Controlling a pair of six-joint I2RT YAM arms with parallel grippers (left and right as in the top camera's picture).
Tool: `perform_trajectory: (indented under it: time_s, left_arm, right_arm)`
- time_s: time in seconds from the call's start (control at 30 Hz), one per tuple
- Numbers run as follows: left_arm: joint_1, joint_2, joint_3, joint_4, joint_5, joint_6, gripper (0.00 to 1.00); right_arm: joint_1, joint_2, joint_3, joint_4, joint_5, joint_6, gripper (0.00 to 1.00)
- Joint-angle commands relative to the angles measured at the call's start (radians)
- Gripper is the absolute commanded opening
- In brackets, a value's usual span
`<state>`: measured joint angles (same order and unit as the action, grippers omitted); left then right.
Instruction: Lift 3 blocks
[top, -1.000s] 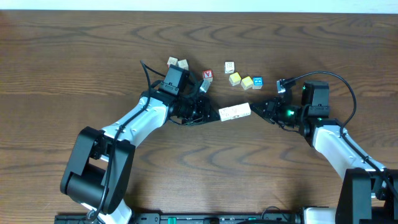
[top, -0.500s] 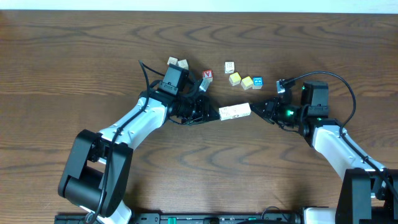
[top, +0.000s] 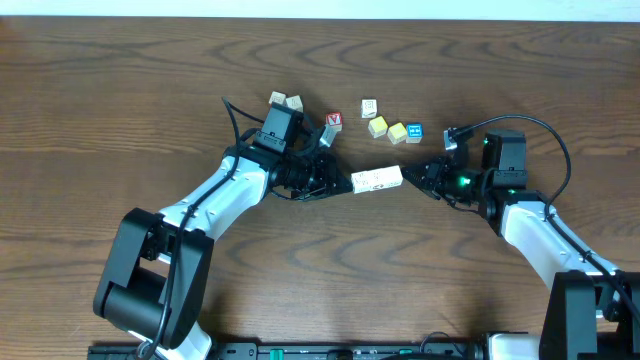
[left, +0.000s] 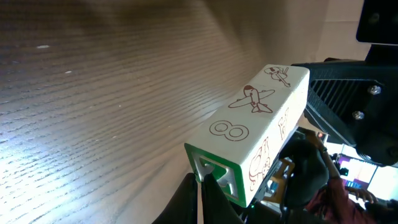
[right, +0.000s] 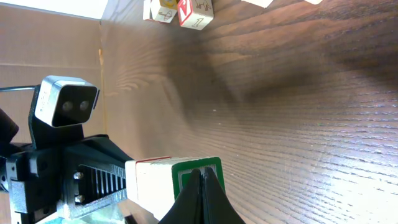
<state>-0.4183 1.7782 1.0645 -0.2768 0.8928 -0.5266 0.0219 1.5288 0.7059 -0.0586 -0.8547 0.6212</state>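
Observation:
Three whitish blocks (top: 377, 180) form one short row, end to end, at the table's middle. My left gripper (top: 351, 187) is shut, and its closed tips press the row's left end. My right gripper (top: 407, 177) is shut too and presses the right end. In the left wrist view the blocks (left: 255, 124) show reddish plane drawings and an 8, with a green-framed end face against my left gripper (left: 200, 182). In the right wrist view my right gripper (right: 203, 179) rests on the green-framed end of the blocks (right: 152, 180). The row seems to hang well above the wood, over its shadow.
Behind the row lie loose cubes: two cream ones (top: 285, 101), a red-lettered one (top: 333, 120), a white one (top: 369, 107), two yellow ones (top: 386, 130) and a blue one (top: 414, 131). Cables loop over both arms.

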Motion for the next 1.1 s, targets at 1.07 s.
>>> perform_trajectory:
  time_s: [1.07]
  left_arm:
    - [-0.008, -0.037, 0.028, 0.041, 0.11, -0.011, 0.07]
  right_arm:
    - [0.124, -0.051, -0.006, -0.062, -0.099, 0.003, 0.01]
